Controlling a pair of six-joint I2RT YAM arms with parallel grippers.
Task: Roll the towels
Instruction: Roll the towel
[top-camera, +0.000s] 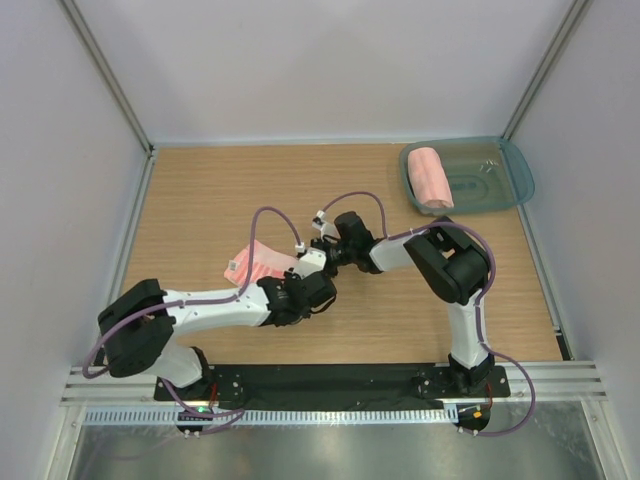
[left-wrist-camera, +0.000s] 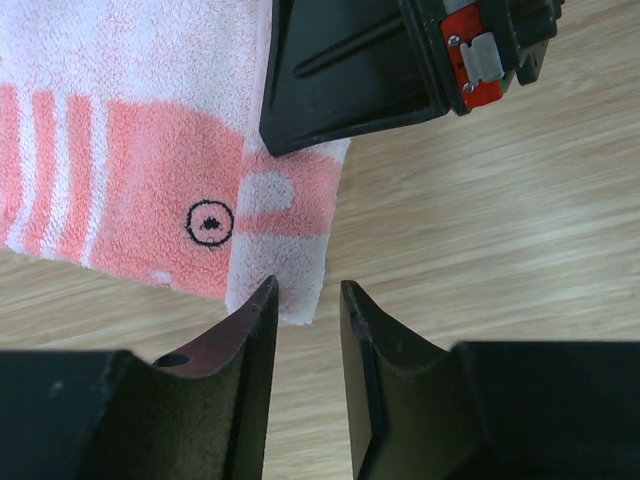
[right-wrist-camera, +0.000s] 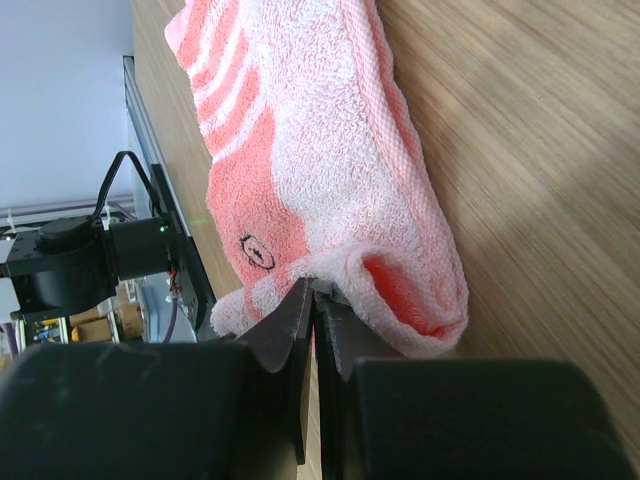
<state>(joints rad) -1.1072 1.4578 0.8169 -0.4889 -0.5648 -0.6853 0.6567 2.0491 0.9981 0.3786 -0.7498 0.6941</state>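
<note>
Pale walls enclosed a light wooden bench (top-camera: 400, 320). In the overhead view, a teal plastic tray (top-camera: 500, 195) sat at the bench's 1 o'clock corner. A plain salmon-pink towel (top-camera: 432, 178) lay rolled in the tray's 9 o'clock end.

The smaller pink-and-white towel with reddish stripes (top-camera: 262, 262) lay on the bare wood just to the 9 o'clock side of centre, well apart from the tray. A small black-ringed round mark (left-wrist-camera: 209, 222) showed near one of its corners.

The left arm ran from its base at 7 o'clock, low across the bench, toward 3 o'clock. Its wrist bent beside the striped towel's 4 o'clock corner. In the left wrist view, the left claw (left-wrist-camera: 305, 300) stood slightly parted with nothing between its fingers, the tips just short of the towel's corner.

The right arm rose from its base at 5 o'clock and folded at a high elbow. Its forearm reached toward 9 o'clock and ended over the same towel. The right claw (right-wrist-camera: 313, 300) was closed, its tips pinching the towel's edge. Beside them the cloth curled up into a loose fold.
</note>
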